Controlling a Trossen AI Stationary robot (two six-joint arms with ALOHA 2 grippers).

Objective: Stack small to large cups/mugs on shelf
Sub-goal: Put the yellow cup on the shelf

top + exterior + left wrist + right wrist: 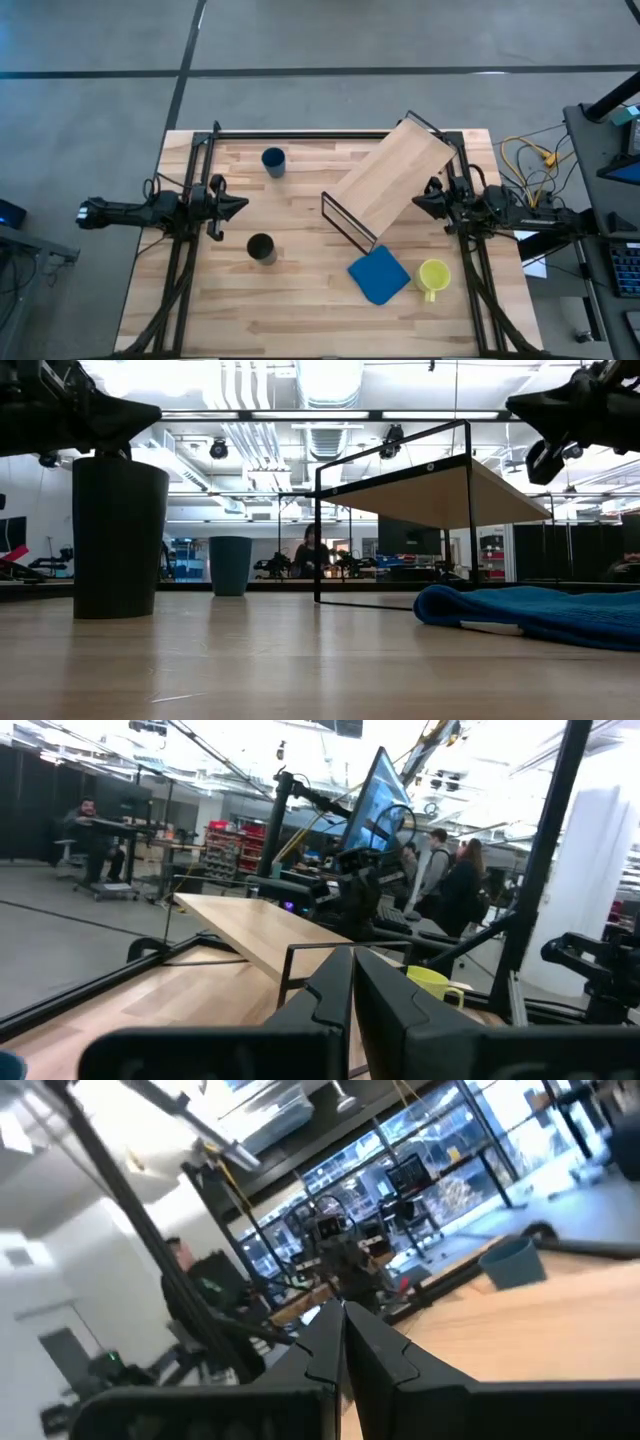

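The light-wood shelf [392, 182] on its black frame stands slantwise on the table's far right part. A dark blue cup [273, 161] stands upright near the far edge. A taller black cup [261, 248] stands near the table's middle left. The yellow mug [434, 276] stands at the near right, beside the flat blue pad. My left gripper [243, 205] hovers at the table's left side, shut and holding nothing; its fingers [352, 982] point toward the shelf. My right gripper [417, 202] hovers at the right side by the shelf's end, shut and empty [343, 1325].
A flat blue pad [379, 276] lies at the near right, between the shelf's near end and the yellow mug. Black frame rails [330, 134] run along the table's far, left and right edges. People and equipment show in the room beyond.
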